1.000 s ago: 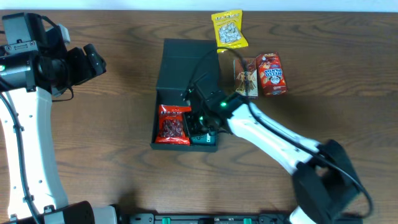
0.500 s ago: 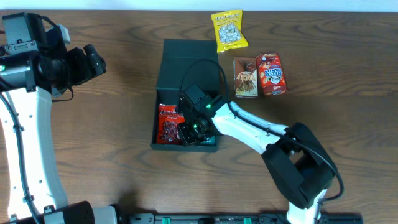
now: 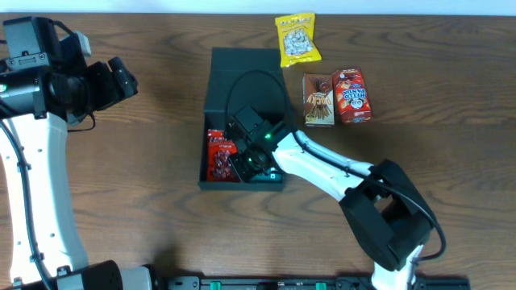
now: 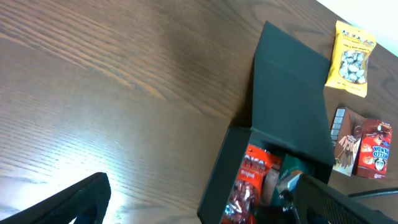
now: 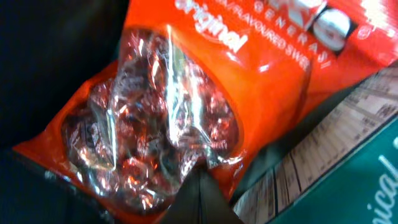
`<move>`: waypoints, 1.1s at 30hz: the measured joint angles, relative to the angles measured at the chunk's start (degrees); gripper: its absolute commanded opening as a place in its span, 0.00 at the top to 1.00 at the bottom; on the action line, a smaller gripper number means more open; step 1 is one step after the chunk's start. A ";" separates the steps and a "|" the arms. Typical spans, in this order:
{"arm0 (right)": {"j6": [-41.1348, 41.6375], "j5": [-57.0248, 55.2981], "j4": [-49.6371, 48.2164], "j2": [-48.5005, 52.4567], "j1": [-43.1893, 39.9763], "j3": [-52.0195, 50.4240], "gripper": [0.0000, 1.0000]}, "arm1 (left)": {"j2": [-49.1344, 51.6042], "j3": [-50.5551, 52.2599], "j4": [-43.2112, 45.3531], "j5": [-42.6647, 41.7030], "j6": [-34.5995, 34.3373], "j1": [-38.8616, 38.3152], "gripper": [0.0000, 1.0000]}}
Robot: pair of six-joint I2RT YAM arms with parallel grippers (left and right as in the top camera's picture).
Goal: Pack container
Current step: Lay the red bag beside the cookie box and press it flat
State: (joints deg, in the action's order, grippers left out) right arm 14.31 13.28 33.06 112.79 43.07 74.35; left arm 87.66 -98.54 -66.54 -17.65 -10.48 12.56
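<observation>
My right gripper (image 3: 242, 165) clenched inside open container (image 3: 242, 80), at red sweet packet (image 3: 219, 155); left gripper (image 3: 122, 79) spread wide, well apart over table (image 3: 145, 201)

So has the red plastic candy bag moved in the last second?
Yes: the red candy bag has been pushed slightly back, bunched against the left wall of the dark cardboard container, by the right gripper.

Robotics lab bench: bare wood-grain counter (image 3: 145, 177), left arm (image 3: 40, 161) mounted at 7 o'clock, right arm (image 3: 355, 181) at 5, pale wall (image 3: 403, 6) at 12.
</observation>
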 measured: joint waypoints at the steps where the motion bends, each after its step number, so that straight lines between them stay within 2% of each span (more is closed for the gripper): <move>1: -0.35 -0.48 -0.72 0.09 0.00 0.02 0.98 | 0.00 0.00 -0.02 0.00 -0.02 0.00 0.05; 8: -3.96 2.58 0.20 0.42 -0.02 1.49 0.98 | 0.00 0.00 -0.11 0.00 -0.02 0.00 0.05; 12: -5.01 4.76 5.42 0.74 -0.26 6.10 0.98 | 0.00 0.00 -0.31 0.00 -0.02 0.00 0.05; 18: -8.57 5.31 6.38 0.50 -1.40 12.81 0.99 | 0.00 0.00 -0.39 0.02 -0.02 0.00 0.05; 25: -10.03 5.09 6.32 0.90 -1.46 12.46 0.98 | 0.00 0.00 -0.39 0.00 0.00 0.00 0.05; 33: -10.71 5.11 5.38 8.87 0.26 11.72 0.99 | 0.00 0.00 -0.42 0.00 -0.02 0.00 0.05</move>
State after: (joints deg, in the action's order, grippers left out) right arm 3.60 18.39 38.44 121.67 43.33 86.06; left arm 87.66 -98.54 -66.96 -17.65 -10.50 12.56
